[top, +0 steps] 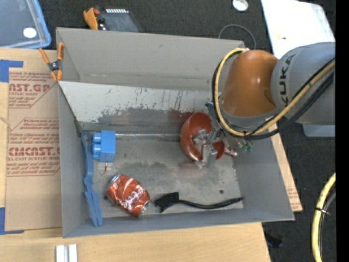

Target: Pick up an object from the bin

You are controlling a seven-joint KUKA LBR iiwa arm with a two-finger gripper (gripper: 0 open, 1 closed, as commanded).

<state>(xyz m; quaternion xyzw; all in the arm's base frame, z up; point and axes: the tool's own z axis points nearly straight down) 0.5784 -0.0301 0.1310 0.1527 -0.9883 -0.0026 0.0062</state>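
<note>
Camera view. The gripper point(206, 149) is seen low in the bin point(147, 53), right of centre, set against the near-right side of a red rounded object point(191, 131) lying at the foot of the back wall. The object's bulk lies up and left of the gripper; no long axis is evident. Whether the gripper is open or closed cannot be told. "KUKA" is read on the arm point(297, 81). White script on the crushed red can point(127, 195), near left, is not legible.

Arm point(294, 86) enters from the right, jaws low over a red round object point(191, 132) at right rear of bin point(163, 53); blue block point(103, 145), blue stick point(90, 195), crushed red can point(128, 195) and black brush point(191, 202) lie left and front.
</note>
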